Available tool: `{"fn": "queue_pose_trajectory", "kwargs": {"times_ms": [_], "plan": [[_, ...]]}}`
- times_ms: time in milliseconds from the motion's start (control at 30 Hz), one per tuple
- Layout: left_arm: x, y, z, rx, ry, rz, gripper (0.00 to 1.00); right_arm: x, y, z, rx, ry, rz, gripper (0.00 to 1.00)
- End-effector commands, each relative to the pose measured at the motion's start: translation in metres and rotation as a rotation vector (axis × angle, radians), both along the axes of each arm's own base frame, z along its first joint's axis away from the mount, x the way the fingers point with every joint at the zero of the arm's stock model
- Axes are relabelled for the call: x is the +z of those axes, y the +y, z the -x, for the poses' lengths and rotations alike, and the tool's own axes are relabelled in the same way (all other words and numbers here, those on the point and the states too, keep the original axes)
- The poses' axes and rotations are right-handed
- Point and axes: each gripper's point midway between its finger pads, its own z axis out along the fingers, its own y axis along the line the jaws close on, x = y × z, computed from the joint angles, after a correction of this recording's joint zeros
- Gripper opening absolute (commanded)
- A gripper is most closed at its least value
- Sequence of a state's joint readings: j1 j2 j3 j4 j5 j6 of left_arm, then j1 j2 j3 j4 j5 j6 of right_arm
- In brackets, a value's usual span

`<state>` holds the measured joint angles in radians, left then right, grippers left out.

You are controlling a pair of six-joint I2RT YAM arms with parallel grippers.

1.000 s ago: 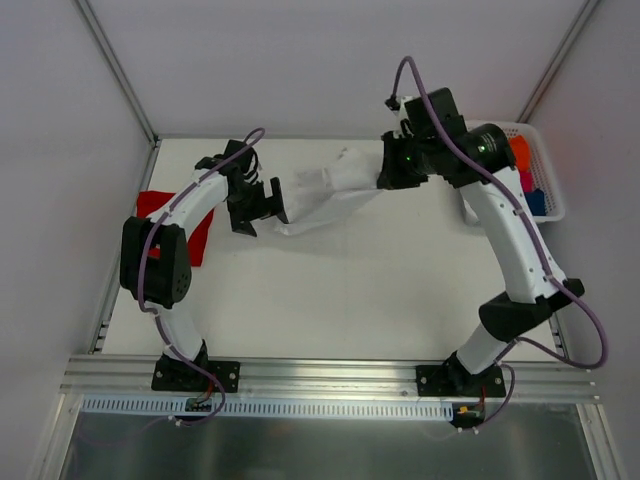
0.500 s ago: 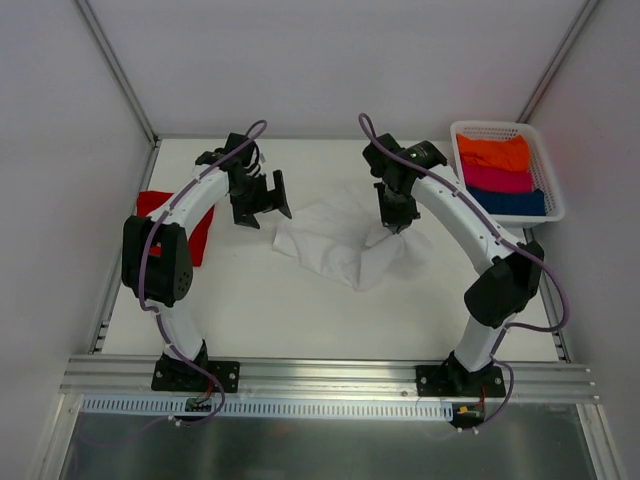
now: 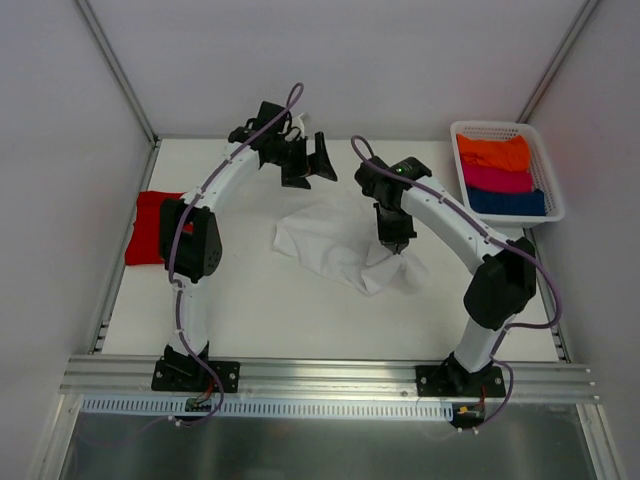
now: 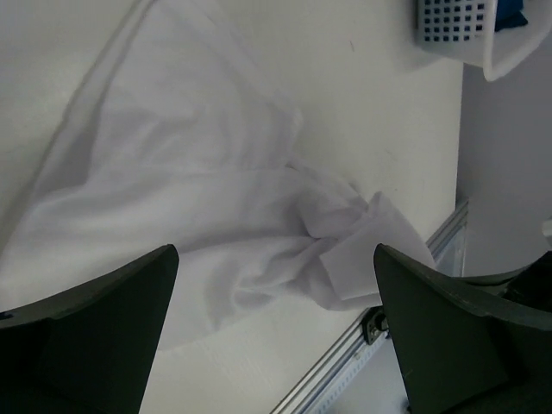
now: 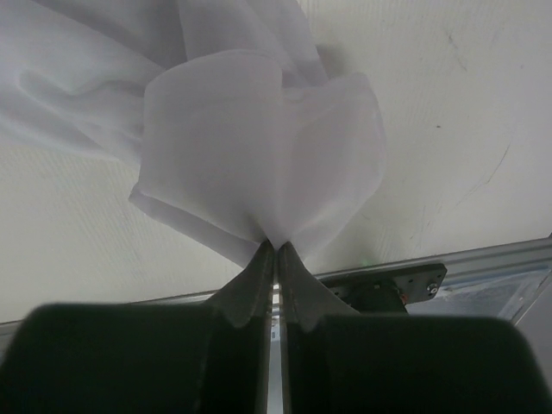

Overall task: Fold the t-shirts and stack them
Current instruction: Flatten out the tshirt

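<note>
**A:** Where is the white t-shirt lying?

**B:** It is lying crumpled near the middle of the table, spreading from 10 o'clock towards 4 o'clock. The red t-shirt is sitting well apart from it, at the table's 9 o'clock edge.

**A:** What is the right gripper doing?

**B:** Its jaws are pinching tight on a fold of the white cloth, with the fabric bunching out just beyond the fingertips. In the top view it is gripping the shirt's 3 o'clock side.

**A:** And the left gripper?

**B:** It is hanging at the shirt's 12 o'clock, near the far edge of the table. Its jaws are gaping as wide as they go, holding nothing and touching no cloth. Its wrist camera is looking down on the shirt between the spread fingers.

**A:** Anything else sitting there?

**B:** A white basket is sitting at the table's 2 o'clock corner, carrying folded orange, pink and blue clothes.
</note>
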<state>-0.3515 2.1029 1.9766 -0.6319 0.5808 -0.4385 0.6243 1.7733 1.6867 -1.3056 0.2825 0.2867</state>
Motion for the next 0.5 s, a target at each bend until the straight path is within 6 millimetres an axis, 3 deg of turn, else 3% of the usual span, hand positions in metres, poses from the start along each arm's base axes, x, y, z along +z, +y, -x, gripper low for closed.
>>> {"fn": "queue_pose_trajectory", "kwargs": {"times_ms": [0, 100, 267, 400, 467], "plan": [[-0.016, -0.035, 0.022, -0.1, 0.113, 0.087, 0.99, 0.03, -0.05, 0.078, -0.082, 0.187, 0.15, 0.06], [-0.033, -0.034, 0.029, -0.096, 0.144, 0.053, 0.99, 0.032, -0.061, 0.099, -0.134, 0.199, 0.169, 0.1], [-0.041, -0.028, 0.026, -0.099, 0.058, -0.04, 0.99, 0.019, -0.075, 0.137, -0.2, 0.263, 0.169, 0.13], [-0.053, -0.027, 0.03, -0.113, 0.086, -0.043, 0.99, 0.012, -0.08, 0.158, -0.226, 0.308, 0.162, 0.15], [-0.055, -0.026, 0.032, -0.115, 0.087, -0.051, 0.99, 0.011, -0.078, 0.166, -0.221, 0.335, 0.144, 0.21]]}}
